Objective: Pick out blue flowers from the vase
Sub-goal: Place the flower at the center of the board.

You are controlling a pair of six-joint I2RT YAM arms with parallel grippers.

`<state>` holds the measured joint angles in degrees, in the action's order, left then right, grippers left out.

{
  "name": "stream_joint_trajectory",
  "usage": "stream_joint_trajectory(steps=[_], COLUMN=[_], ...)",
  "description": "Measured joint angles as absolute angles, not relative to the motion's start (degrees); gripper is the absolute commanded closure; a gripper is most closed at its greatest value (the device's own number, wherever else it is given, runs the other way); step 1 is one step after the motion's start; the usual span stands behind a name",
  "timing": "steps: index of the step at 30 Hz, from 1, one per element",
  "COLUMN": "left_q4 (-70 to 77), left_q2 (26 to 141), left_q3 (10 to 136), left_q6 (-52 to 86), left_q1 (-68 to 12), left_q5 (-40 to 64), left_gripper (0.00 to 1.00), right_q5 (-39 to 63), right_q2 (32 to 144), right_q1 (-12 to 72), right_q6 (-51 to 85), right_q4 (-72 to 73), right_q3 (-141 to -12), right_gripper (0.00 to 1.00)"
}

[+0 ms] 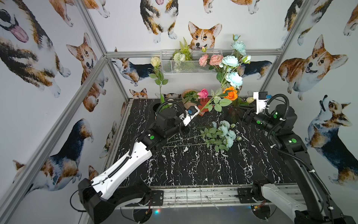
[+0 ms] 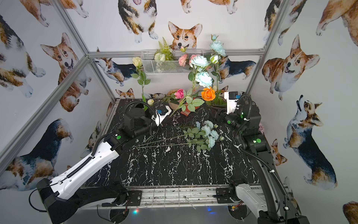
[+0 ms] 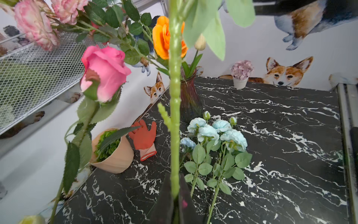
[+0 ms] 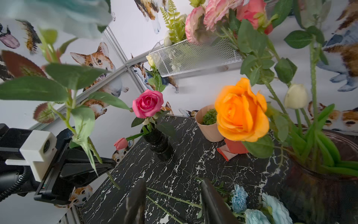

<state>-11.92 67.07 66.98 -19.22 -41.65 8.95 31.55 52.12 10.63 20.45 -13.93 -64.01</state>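
Two hands: left hand (image 3: pixel 175 191) pinching leafy green stem (image 3: pixel 174 97) of pale aqua blooms (image 1: pixel 234 79); right hand (image 4: pixel 174 184) spread, empty. Could snag orange rose (image 4: pixel 242 112), tipping dark glass vase (image 3: pixel 190 100).

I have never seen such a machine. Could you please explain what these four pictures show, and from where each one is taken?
You see two robot arms at the edge of a black marble table, each ending in two jaws. Both top views look down on the whole scene from above; each wrist view comes from a camera riding on one arm. On the table lie blue flowers, near a dark glass vase with an orange rose. A peach pot and a red glove sit farther back. The left arm has its jaws shut on a green stem with pale blue blooms. The right arm has open, empty jaws.
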Motion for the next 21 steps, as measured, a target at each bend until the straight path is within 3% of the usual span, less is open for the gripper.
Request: stream_joint_trajectory(steps=[12, 21], left_q4=[-27.49, -35.07], left_q2=[66.87, 65.36], left_q3=[69.65, 67.0], left_q6=[-25.78, -29.43], left_q1=[-41.5, -42.35], left_q5=[1.58, -0.6], left_gripper=[1.0, 1.0], right_q5=[33.08, 34.74], right_q2=[47.57, 47.99], right_q1=[-6.44, -7.92], right_q6=[19.64, 20.88], right_q4=[-19.27, -19.0], right_q3=[-59.35, -56.14], right_gripper=[0.51, 0.51])
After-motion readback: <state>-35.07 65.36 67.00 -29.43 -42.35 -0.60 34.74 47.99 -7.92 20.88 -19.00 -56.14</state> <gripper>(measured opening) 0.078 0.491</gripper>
